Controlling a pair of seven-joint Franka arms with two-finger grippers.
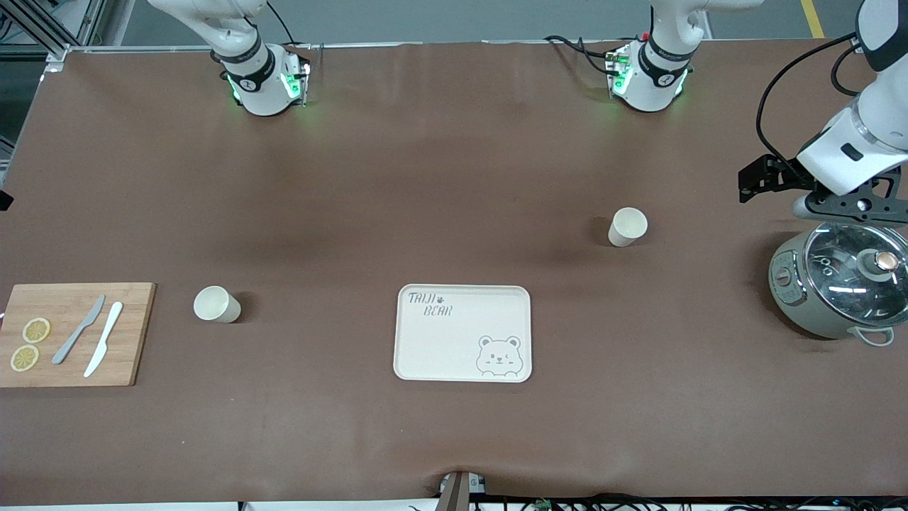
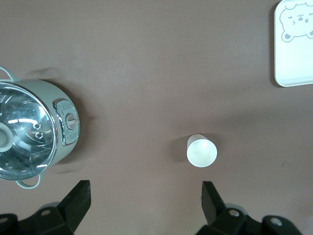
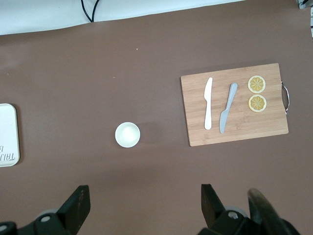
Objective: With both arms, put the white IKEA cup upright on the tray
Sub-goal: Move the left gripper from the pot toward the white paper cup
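Brown cloth-covered surface (image 1: pixel 454 177) fills the front frame. Flat cream rectangular tray with grey "TAIJI BEAR" lettering and a bear-face drawing (image 1: pixel 462 332) sits lower centre of the frame, nothing on it.

Two white cups, both upright on the surface, neither on the tray:
- white cup near the cooker (image 1: pixel 627 226) — right of centre, upper right of the tray, well apart from it; also mid-frame in the left wrist view (image 2: pixel 201 151), tray corner at that picture's upper right (image 2: pixel 295 68).
- white cup near the board (image 1: pixel 216 304) — left of centre, just beside the wooden cutting board (image 1: pixel 74 333); seen from above in the right wrist view (image 3: pixel 127 134).

Cutting board at left edge carries a grey knife (image 1: pixel 79 329), a white knife (image 1: pixel 103 338) and two lemon slices (image 1: pixel 30 343). Grey-green rice cooker with a glass lid (image 1: pixel 840 280) at right edge.

Left end effector (image 2: pixel 145 196) hangs at the far right of the front frame, over the cooker's upper edge — fingers spread wide, released, holding nothing. Right end effector (image 3: pixel 144 198) is out of the front frame; its wrist view shows it high over the surface near the second cup and board, fingers apart, released, empty.
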